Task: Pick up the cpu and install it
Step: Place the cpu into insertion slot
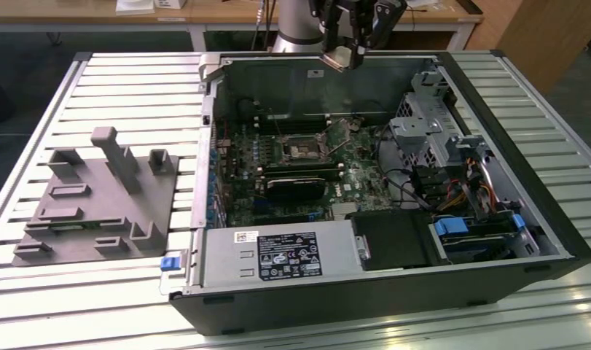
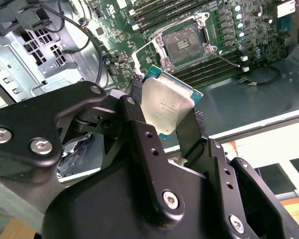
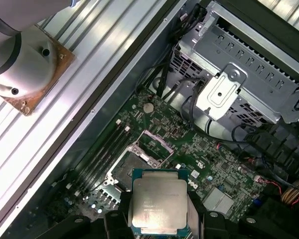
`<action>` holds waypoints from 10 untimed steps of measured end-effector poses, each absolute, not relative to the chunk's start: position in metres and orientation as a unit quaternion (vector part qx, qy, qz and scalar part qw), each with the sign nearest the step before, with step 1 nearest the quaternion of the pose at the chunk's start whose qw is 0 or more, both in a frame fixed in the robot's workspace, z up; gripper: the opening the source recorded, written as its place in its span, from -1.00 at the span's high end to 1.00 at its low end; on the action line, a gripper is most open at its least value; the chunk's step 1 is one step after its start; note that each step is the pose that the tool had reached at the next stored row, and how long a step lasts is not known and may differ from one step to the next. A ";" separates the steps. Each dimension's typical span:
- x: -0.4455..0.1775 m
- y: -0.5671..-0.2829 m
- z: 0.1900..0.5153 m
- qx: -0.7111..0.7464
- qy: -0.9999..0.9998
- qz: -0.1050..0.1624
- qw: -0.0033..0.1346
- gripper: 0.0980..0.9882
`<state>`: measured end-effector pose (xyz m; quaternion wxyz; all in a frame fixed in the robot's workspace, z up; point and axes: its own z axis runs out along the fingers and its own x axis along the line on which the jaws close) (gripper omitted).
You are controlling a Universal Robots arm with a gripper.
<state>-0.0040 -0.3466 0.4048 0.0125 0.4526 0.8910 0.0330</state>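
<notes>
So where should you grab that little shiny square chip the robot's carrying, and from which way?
By two opposite thin edges, coming in from above, square to its flat face. The cpu is a thin flat square, so the broad faces offer nothing to pinch. The tool is shut on it that way now, its fingers on opposite edges.

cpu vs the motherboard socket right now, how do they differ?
Pose: the cpu is clamped in the end effector, off the board; the socket sits fixed on the motherboard. Look: the cpu has a plain silver lid with a green edge; the socket is a dark empty recess in an open metal frame. Both are square.
</notes>
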 end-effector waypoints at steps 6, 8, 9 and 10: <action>-0.004 -0.347 0.403 0.455 0.890 0.033 0.013 0.04; -0.004 -0.347 0.402 0.456 0.890 0.033 0.013 0.04; -0.004 -0.347 0.402 0.456 0.889 0.033 0.013 0.04; -0.004 -0.347 0.402 0.456 0.889 0.033 0.013 0.04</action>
